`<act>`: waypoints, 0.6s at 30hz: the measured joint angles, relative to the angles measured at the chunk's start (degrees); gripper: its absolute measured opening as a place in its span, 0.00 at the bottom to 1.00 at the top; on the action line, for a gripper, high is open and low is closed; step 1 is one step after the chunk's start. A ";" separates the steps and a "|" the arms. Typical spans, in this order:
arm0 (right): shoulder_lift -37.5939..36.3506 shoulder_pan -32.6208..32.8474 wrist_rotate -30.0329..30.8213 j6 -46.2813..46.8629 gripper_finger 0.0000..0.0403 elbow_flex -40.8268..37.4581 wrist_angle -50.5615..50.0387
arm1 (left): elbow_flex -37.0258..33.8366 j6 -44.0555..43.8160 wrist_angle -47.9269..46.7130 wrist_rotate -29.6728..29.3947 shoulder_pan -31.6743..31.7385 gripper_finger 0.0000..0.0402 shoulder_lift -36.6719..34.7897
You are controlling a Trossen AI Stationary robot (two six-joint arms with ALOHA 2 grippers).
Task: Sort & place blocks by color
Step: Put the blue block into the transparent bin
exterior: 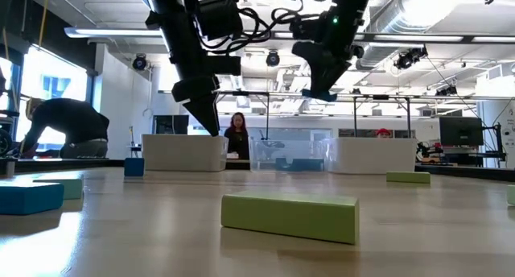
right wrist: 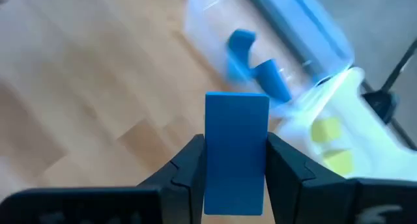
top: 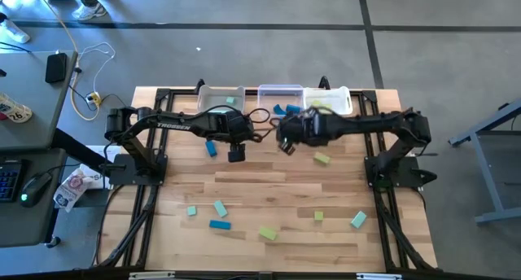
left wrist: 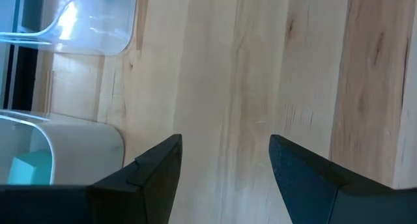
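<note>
Wooden table (top: 277, 190), blue block (right wrist: 236, 152) between right gripper (right wrist: 234, 168) fingers

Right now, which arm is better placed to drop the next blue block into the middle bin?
Right. The right gripper already holds a blue block in its jaws, close to the middle bin, which holds other blue blocks. The left gripper is open and empty over bare table.

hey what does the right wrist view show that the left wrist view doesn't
Only the right wrist view shows the right gripper shut on a blue block, with blue blocks in the middle bin and yellow-green ones in the bin beside it. Only the left wrist view shows the left gripper open and empty, beside a bin holding a teal block. Both show the wooden table.
</note>
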 joint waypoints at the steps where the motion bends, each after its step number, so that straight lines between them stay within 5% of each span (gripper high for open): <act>1: -0.11 -1.44 0.01 -1.71 0.24 0.00 0.87 | 0.00 0.00 -0.02 0.00 0.00 0.54 0.00; 18: 0.13 -18.63 -10.81 -18.62 0.24 -0.31 18.10 | 0.00 -0.20 0.23 0.61 -0.04 0.54 0.00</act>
